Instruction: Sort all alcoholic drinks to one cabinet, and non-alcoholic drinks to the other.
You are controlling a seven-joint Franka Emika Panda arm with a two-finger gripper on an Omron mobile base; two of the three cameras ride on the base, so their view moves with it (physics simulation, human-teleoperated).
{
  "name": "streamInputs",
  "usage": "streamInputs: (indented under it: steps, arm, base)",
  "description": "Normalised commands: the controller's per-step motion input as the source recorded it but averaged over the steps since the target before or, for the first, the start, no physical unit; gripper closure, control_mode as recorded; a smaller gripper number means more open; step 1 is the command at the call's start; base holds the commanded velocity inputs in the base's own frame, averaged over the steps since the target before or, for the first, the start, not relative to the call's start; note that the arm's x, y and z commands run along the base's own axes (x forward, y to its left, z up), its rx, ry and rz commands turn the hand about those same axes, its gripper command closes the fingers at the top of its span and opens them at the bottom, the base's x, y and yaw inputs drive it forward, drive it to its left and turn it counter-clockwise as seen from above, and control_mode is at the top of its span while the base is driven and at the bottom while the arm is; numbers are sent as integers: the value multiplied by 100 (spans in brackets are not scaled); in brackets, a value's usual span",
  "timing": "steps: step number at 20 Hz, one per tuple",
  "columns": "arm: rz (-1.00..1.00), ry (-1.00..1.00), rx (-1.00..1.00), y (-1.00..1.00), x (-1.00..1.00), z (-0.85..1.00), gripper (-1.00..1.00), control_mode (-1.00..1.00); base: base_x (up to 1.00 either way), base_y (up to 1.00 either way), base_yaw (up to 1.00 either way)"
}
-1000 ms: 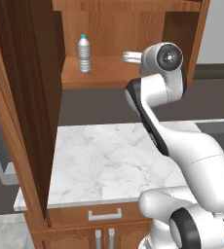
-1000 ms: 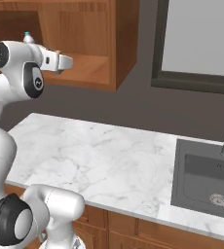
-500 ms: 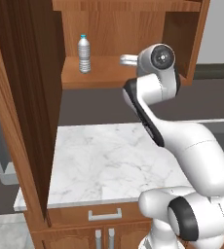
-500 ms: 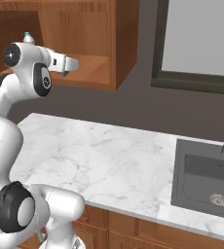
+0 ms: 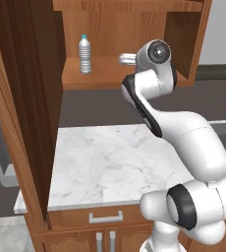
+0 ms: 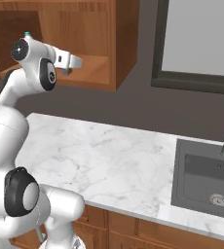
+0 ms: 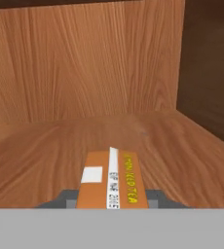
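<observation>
From the left base view, the water bottle point(image 5: 85, 54) stands upright on the left part of the shelf inside the open wall cabinet point(image 5: 183, 34), blue cap on top. The tall dark door point(image 5: 24, 88) hangs open at the left. The white arm rises from the lower right and bends up to the shelf, its hand reaching in over the middle of the shelf floor, well to the right of the bottle. Below lies the marble bench point(image 5: 110, 167).

From the right base view, the arm comes up at the left and its hand points right, level with the cabinet shelf point(image 6: 97, 65). The bench point(image 6: 114, 160) runs across, with a dark sink point(image 6: 206, 177) and a tap at the far right.

In the hand view, the jaws point(image 7: 112, 197) are clenched on an orange carton point(image 7: 111, 181) with a white stripe and yellow lettering. It is held upright, over the lighter shelf floor point(image 7: 182, 146); I cannot tell whether it touches the floor. The back wall stands ahead, a darker side panel at the right.
</observation>
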Motion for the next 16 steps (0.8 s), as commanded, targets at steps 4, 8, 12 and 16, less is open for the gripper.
streamInputs:
  steps: [4, 8, 12, 16]
  arm:
    - [0, 0, 0, 0, 32, -13, 100, -100]
    - [0, 0, 0, 0, 33, -18, 100, -100]
    - [0, 0, 0, 0, 37, -13, 100, -100]
    - [0, 0, 0, 1, 38, -10, 100, -100]
  base:
    - [0, 0, 0]
    - [0, 0, 0]
    - [0, 0, 0]
    - [0, 0, 0]
